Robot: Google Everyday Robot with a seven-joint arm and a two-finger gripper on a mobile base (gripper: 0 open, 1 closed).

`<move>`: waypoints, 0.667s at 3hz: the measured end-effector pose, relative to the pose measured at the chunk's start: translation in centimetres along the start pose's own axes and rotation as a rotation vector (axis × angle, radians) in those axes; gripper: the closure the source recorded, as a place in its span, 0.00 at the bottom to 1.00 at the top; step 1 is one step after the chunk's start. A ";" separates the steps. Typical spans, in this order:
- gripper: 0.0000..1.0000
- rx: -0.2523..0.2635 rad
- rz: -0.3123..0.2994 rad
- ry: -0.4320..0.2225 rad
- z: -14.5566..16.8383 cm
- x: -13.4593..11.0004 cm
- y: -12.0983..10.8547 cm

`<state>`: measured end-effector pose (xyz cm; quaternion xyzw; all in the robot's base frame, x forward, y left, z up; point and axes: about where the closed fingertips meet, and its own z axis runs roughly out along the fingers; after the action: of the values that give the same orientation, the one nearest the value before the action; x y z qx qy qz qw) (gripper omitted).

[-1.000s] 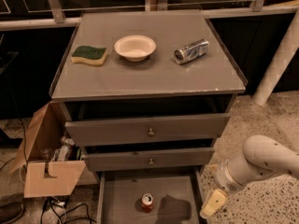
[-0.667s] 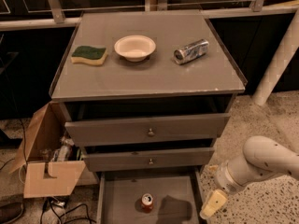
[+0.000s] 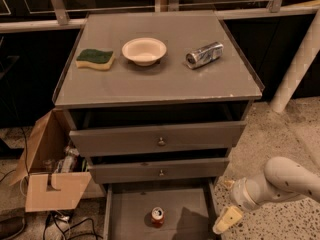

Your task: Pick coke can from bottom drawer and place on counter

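Slightly lower since earlier: tool [image 3: 228, 219] right of bottom drawer [image 3: 129, 210], spread untellable. Coke can [image 3: 157, 217] probably light, slick, dentable; grip mid-body.

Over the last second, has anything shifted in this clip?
The arm dipped slightly; nothing else visibly changed. The gripper stays low beside the right edge of the bottom drawer, and the coke can stands untouched on its floor.
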<state>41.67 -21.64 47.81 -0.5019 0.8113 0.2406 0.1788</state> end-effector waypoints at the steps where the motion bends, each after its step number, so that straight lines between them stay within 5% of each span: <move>1: 0.00 0.003 0.029 -0.057 3.8 3.5 -3.3; 2: 0.00 -0.032 0.070 -0.066 7.4 6.5 -4.8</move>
<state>43.50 -23.99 37.22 -0.4676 0.8183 0.2759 0.1889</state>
